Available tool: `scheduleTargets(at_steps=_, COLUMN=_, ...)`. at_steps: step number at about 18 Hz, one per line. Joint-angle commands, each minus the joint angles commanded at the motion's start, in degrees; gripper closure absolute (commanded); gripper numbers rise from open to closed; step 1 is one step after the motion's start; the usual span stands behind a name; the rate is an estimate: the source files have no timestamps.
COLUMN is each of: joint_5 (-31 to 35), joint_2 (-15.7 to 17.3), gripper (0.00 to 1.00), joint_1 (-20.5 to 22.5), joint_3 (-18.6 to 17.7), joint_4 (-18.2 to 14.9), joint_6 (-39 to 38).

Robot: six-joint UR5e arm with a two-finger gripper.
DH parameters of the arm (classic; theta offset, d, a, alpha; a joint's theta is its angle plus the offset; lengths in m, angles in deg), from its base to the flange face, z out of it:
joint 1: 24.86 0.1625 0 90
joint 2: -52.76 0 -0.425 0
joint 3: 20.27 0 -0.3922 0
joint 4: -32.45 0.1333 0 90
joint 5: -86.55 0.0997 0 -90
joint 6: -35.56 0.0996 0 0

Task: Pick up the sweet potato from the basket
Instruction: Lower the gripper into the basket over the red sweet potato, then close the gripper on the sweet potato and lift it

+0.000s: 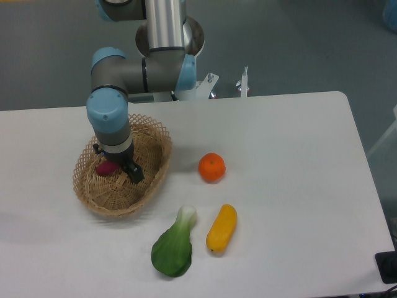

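Note:
The tan wicker basket (152, 133) sits on the left part of the white table. The magenta-purple sweet potato (106, 167) lies inside it, mostly hidden behind my gripper. My gripper (121, 171) reaches down into the basket right at the sweet potato. One dark finger (134, 173) shows to its right; the other finger is hidden. I cannot tell whether the jaws are closed on it.
A round orange (211, 167) lies right of the basket. A yellow-orange oblong vegetable (222, 228) and a green bok choy (173, 246) lie near the front. The arm's base stands behind the table's far edge.

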Motion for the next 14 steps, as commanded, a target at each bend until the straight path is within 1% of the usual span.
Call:
scheduleTargets(at_steps=6, joint_5=0.26, joint_2=-2.11, gripper=0.00, joint_1=-1.67, joint_3=0.00, joint_4=0.00, joint_6=-2.81)
scheduleTargets(at_steps=9, joint_5=0.09, joint_2=-2.11, gripper=0.00, joint_1=-1.76, joint_3=0.00, joint_4=0.00, joint_6=-2.82)
scheduleTargets(at_steps=10, joint_5=0.09, joint_2=-2.20, gripper=0.08, joint_1=-1.68, joint_3=0.09, joint_4=-0.09, joint_6=-2.82)
scheduleTargets(at_steps=11, joint_5=0.09, joint_2=-2.20, gripper=0.24, joint_1=-1.68, joint_3=0.00, joint_4=-0.09, joint_6=-2.90)
scheduleTargets(at_steps=14, joint_5=0.00, joint_2=-2.11, gripper=0.62, joint_1=-1.68, joint_3=0.18, joint_4=0.00, joint_6=-5.62)
